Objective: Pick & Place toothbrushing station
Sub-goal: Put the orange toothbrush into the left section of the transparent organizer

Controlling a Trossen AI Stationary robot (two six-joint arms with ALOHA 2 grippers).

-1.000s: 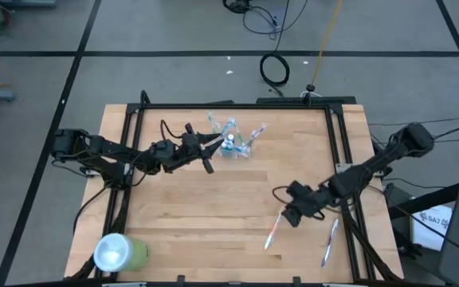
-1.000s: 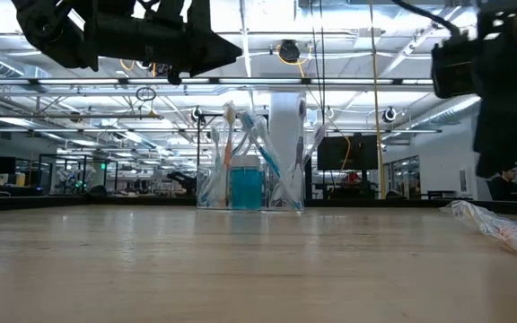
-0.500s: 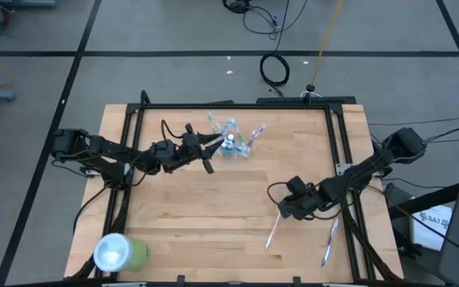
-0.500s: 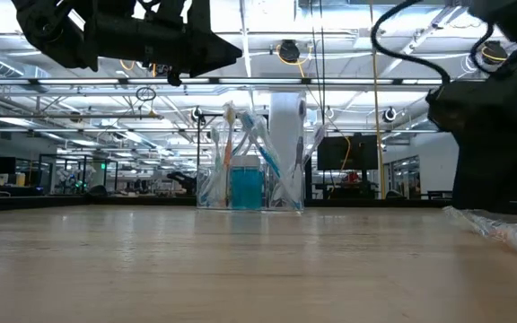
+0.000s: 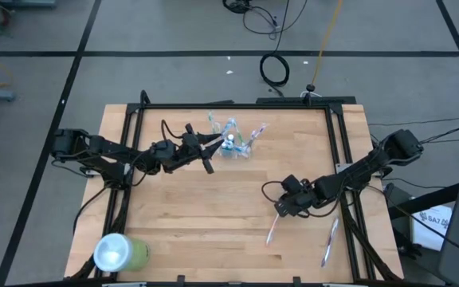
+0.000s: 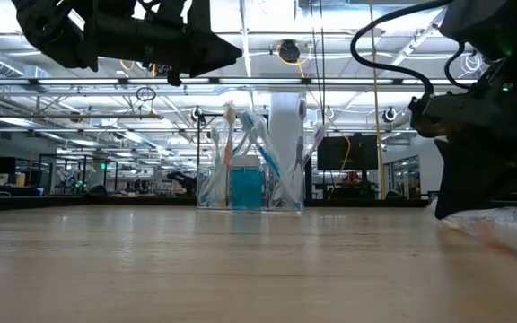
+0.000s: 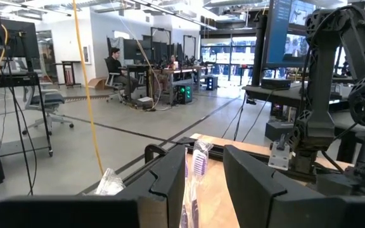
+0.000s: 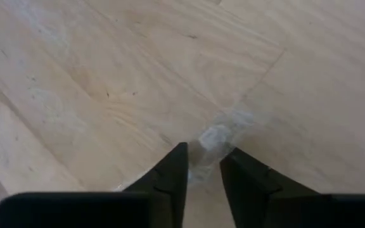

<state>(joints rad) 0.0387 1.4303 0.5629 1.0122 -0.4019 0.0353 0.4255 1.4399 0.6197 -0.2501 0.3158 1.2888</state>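
Toothbrushing station (image 5: pixel 231 145) stands at far edge of surface (image 5: pixel 213 207), brushes upright. Left end effector (image 5: pixel 206 151) hovers just beside station – fingers narrowly parted, empty. Right end effector (image 5: pixel 278 210) well apart, fingers closing around wrapped toothbrush (image 5: pixel 271 229) – grip unconfirmed.

The clear toothbrushing station (image 5: pixel 231 147) (image 6: pixel 249 184) stands upright (brushes inside) near the table's far edge.

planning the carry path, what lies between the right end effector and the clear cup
In the high view, only bare wooden table lies between the right end effector, down at a wrapped toothbrush, and the clear cup.
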